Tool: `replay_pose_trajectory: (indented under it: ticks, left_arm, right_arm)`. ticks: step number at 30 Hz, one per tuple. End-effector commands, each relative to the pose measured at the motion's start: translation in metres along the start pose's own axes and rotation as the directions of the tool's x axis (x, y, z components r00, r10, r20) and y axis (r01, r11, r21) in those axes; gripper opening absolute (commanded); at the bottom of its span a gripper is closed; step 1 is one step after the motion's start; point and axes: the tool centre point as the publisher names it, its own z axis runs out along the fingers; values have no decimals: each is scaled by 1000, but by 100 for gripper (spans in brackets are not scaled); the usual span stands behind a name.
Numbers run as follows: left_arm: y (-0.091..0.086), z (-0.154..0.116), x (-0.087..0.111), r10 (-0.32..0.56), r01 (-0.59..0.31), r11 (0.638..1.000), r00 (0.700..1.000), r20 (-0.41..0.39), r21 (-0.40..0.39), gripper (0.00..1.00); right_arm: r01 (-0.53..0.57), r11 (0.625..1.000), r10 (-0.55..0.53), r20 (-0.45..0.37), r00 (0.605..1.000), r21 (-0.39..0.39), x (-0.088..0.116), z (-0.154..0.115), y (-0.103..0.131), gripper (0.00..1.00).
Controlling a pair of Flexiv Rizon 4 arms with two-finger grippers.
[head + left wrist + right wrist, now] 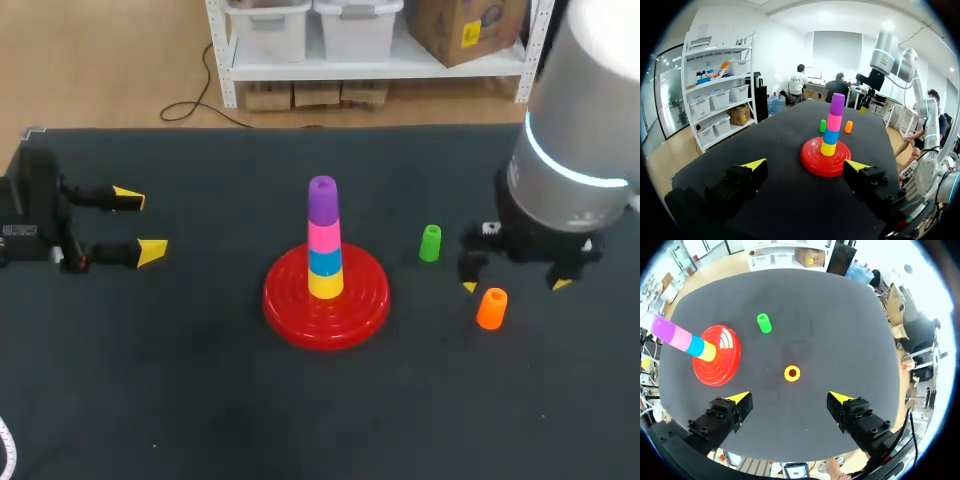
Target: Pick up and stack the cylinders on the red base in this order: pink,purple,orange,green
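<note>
The orange cylinder (491, 308) is seen upright on the table (200, 380), near the green cylinder (430, 243) and apart from the red base (280, 305), where the purple cylinder (322, 198) tops the pink cylinder (323, 236). The right arm's jaws are held apart and empty above the orange cylinder. The left arm's jaws, also apart, are kept well away. If the descent were off-centre, the orange cylinder could be tipped and sent rolling.

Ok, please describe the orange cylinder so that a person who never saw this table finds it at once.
Find the red base in the middle of the dark table. On its right side two small cylinders stand loose. The orange cylinder is the one nearer the robot, almost under the right gripper; the green cylinder stands farther back.
</note>
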Motion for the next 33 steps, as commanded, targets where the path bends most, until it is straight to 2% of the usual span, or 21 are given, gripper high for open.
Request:
replay_pose_trajectory:
  ticks: [1,14,18,33]
  left_arm:
    - [0,2,2,4,-4,1000,1000,9,-6,100]
    - [0,2,2,4,-4,1000,1000,9,-6,100]
    - [0,2,2,4,-4,1000,1000,9,-6,100]
    - [0,2,2,4,-4,1000,1000,9,-6,100]
  right_arm:
    - [-20,999,21,49,999,-29,4,18,-6,100]
    - [-41,999,41,-16,999,-35,15,51,-13,100]
    - [-45,994,46,9,999,-101,12,48,-12,100]
    - [-45,994,46,9,999,-101,12,48,-12,100]
